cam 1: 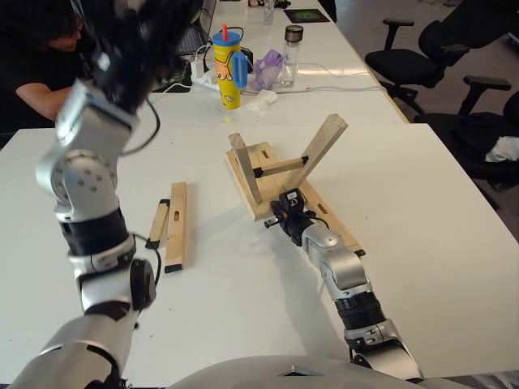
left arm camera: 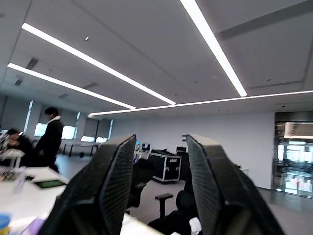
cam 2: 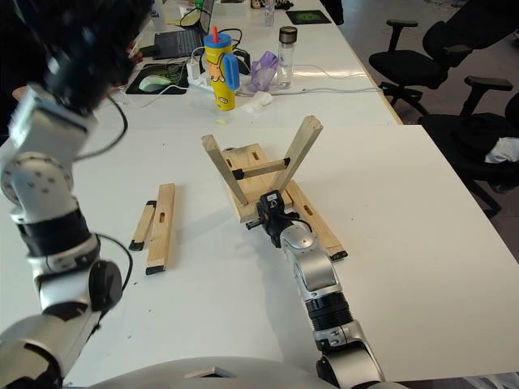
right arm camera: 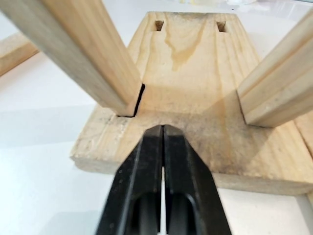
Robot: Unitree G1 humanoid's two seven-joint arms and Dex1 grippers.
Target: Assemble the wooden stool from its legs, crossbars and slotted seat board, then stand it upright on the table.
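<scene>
Half-built: the left gripper (left arm camera: pixel 159 147) hangs high over the 9 o'clock side of the counter (cam 1: pixel 422 243), jaws spread wide on nothing and aimed at the ceiling. Below it, at 9 o'clock from the seat board (right arm camera: pixel 195 88), a loose leg (cam 1: pixel 176 225) and a short bar (cam 1: pixel 159 223) lie flat side by side. The seat board lies underside up mid-counter. Its left leg (cam 1: pixel 245 168) and right leg (cam 1: pixel 324 150) sit in the near slots, splaying apart and tied by a crossbar (cam 1: pixel 280 168). The two far slots (right arm camera: pixel 159 25) are empty. The right gripper (right arm camera: pixel 162 134), jaws pressed shut and holding nothing, has its tip at the board's 6 o'clock edge, between the two legs. A fourth leg (cam 2: pixel 328 237) lies flat along the board's 3 o'clock side, partly under the right arm.

The first leg pair looks done and the second pair appears to be next. That likely calls for the left gripper to come down on the loose leg, close on it and carry it to a far slot while the right gripper steadies the board.
</scene>
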